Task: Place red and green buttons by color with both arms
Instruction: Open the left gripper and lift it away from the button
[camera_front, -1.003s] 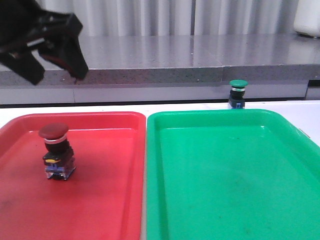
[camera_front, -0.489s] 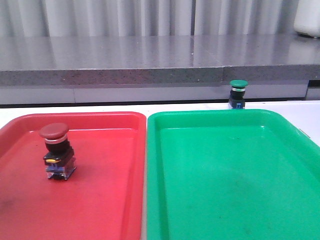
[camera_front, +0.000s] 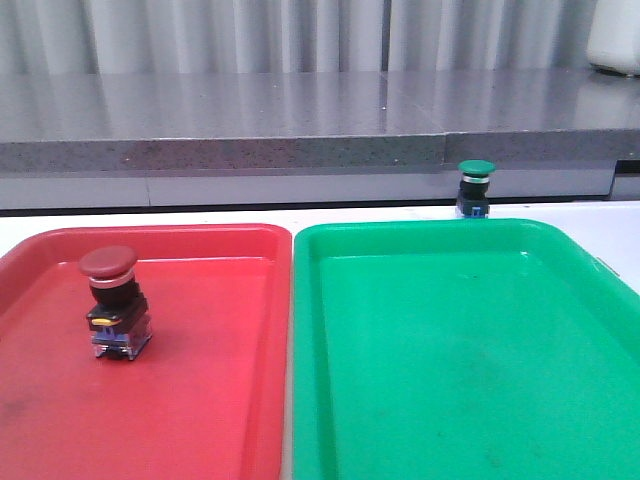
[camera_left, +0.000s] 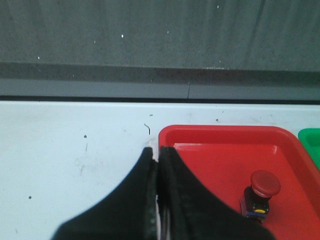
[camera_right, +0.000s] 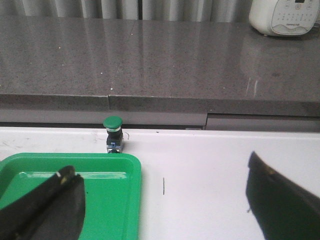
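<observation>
The red button (camera_front: 112, 300) stands upright in the red tray (camera_front: 230, 400), towards its left side. It also shows in the left wrist view (camera_left: 262, 192). The green button (camera_front: 475, 187) stands upright on the white table just behind the green tray (camera_front: 450, 400). Neither gripper shows in the front view. In the left wrist view my left gripper (camera_left: 156, 151) is shut and empty, over the red tray's (camera_left: 220, 134) outer rim, apart from the red button. In the right wrist view my right gripper (camera_right: 160, 167) is wide open and empty, short of the green button (camera_right: 113, 132), one finger over the green tray (camera_right: 107, 195).
A grey stone counter ledge (camera_front: 300, 150) runs along the back of the white table (camera_right: 210, 170). A white appliance (camera_front: 615, 35) stands on it at the far right, also seen in the right wrist view (camera_right: 282, 15). The two trays lie side by side.
My left gripper, open at the upper left of the front view a second ago, has gone out of that view. The buttons and trays have not moved.
</observation>
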